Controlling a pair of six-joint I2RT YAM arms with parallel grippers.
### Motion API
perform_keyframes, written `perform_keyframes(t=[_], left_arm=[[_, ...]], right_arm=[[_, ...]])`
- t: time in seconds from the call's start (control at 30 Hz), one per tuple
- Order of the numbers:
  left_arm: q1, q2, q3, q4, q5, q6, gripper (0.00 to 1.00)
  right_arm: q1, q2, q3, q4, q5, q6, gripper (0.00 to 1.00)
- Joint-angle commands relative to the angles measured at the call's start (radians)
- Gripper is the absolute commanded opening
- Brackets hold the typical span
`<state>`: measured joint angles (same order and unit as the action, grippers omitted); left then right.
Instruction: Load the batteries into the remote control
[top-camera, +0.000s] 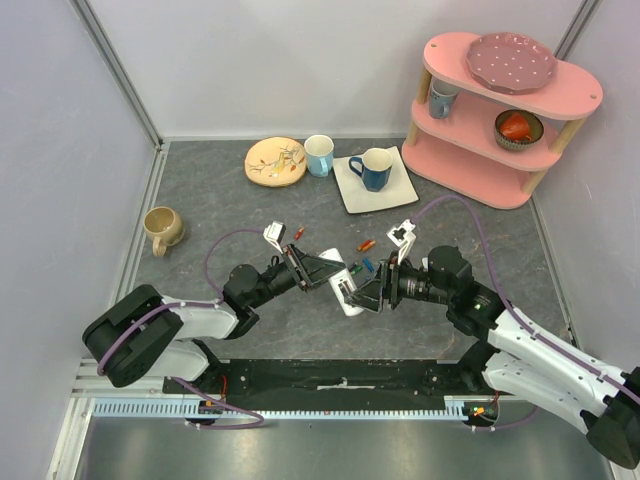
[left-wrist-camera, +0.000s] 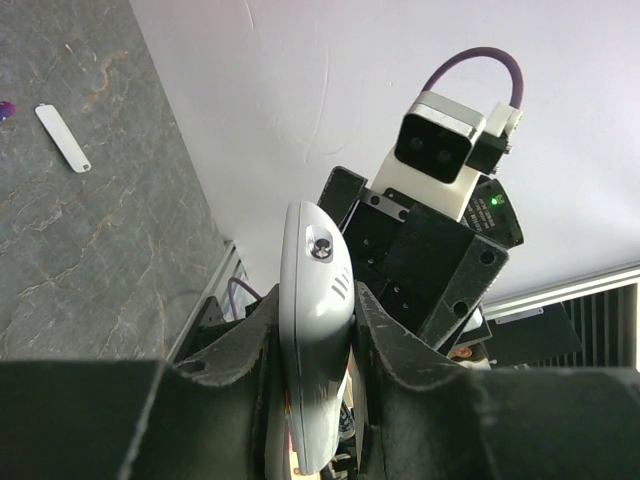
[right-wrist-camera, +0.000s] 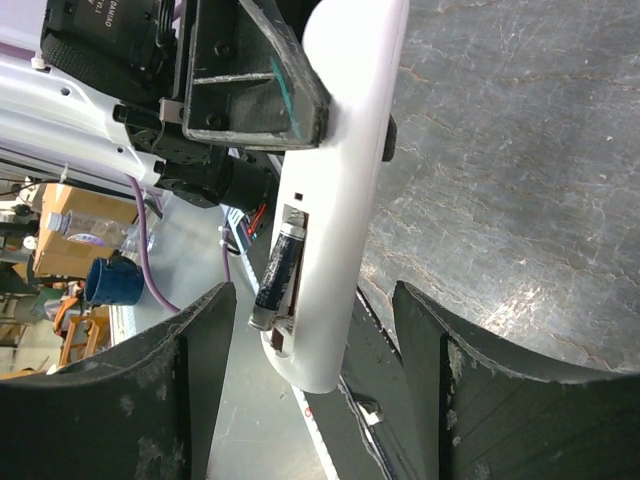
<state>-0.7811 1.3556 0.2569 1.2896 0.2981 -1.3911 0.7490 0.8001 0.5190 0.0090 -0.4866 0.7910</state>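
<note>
– Holding the remote control (right-wrist-camera: 345, 150) up off the desk (top-camera: 200, 200) in my left hand (left-wrist-camera: 318, 340), which is clamped tight across its body, with the recess turned toward my right hand (right-wrist-camera: 312, 300)
– Has the right hand got anything?
– Nothing. Its fingers stand wide on either side of the remote's end, touching neither face as far as I can see
– So how far along are we?
– One dark battery (right-wrist-camera: 278, 270) is in the recess, but one end seems to tilt out, so I judge it not yet seated. A green battery (top-camera: 353, 267), a blue battery (top-camera: 368, 265) and three red-orange batteries (top-camera: 367, 244) lie on the desk just beyond the hands. The cover piece (left-wrist-camera: 62, 138) lies off on its own
– And next?
– Press that one home, I'd say, then fetch another
</note>
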Motion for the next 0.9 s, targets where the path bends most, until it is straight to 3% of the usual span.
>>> perform_keyframes(t=[0.0, 0.87], left_arm=[[-0.004, -0.035, 0.028, 0.376, 0.021, -0.031, 0.02], [-0.004, -0.050, 0.035, 0.375, 0.036, -0.036, 0.02]], right_arm=[[-0.011, 0.001, -0.016, 0.069, -0.040, 0.028, 0.71], [-0.033, 0.054, -0.031, 0.126, -0.078, 0.053, 0.60]])
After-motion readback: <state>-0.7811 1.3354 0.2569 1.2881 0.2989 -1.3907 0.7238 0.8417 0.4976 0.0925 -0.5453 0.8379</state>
